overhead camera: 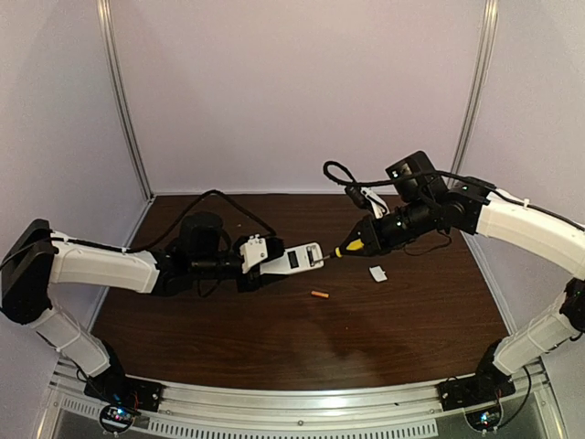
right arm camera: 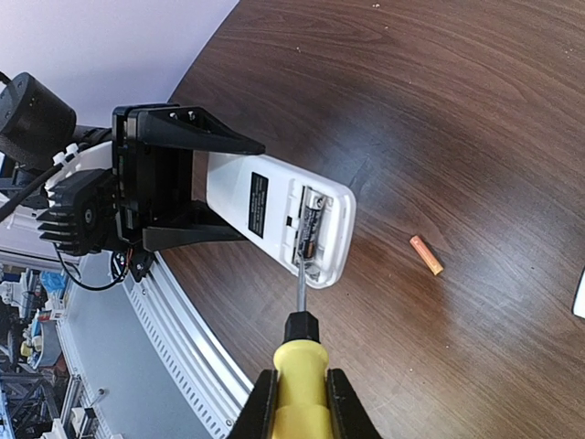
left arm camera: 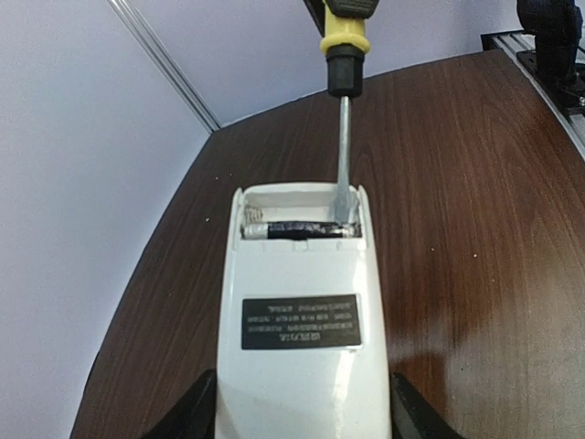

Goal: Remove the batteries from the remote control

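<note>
One black label [left arm camera: 302, 322] on the remote control [left arm camera: 297, 270], print illegible

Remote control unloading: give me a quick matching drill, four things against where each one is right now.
Things:
1. orange battery
2. dark battery
3. screwdriver
4. remote control

Places:
A. clamped in the left claw
B. lying loose on the table
C. gripped by the right claw, tip in the open compartment
D. seated inside the remote's compartment

Pairs: 1-B, 2-D, 3-C, 4-A.
</note>
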Controlling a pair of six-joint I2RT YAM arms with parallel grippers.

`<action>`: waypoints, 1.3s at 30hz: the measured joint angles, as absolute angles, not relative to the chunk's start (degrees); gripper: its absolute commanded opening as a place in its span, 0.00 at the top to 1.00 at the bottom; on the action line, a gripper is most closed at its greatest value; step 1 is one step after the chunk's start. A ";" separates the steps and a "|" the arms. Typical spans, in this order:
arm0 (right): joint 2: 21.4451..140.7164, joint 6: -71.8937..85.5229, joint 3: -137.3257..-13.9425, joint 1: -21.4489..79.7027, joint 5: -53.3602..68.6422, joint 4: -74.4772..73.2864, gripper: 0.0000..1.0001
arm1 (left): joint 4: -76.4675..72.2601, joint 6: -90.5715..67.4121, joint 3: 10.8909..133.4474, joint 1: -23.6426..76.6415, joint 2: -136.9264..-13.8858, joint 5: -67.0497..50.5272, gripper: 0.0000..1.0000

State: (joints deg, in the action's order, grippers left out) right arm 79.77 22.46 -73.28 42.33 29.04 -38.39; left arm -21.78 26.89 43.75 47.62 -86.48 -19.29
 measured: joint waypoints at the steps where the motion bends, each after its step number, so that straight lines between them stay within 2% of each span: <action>1: 79.83 22.41 -73.28 42.33 28.88 -38.39 1.00 | -21.76 26.89 43.75 47.62 -86.56 -19.27 1.00; 16: 80.47 22.28 -73.56 42.33 27.46 -38.57 1.00 | -21.78 26.63 43.83 47.64 -86.70 -19.31 1.00; 39: 82.52 24.27 -70.74 41.10 31.75 -34.76 1.00 | -18.70 25.85 43.86 47.62 -86.70 -19.22 1.00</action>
State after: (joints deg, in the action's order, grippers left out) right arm 82.52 24.27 -70.74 41.10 31.75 -34.76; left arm -18.70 25.85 43.86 47.62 -86.70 -19.22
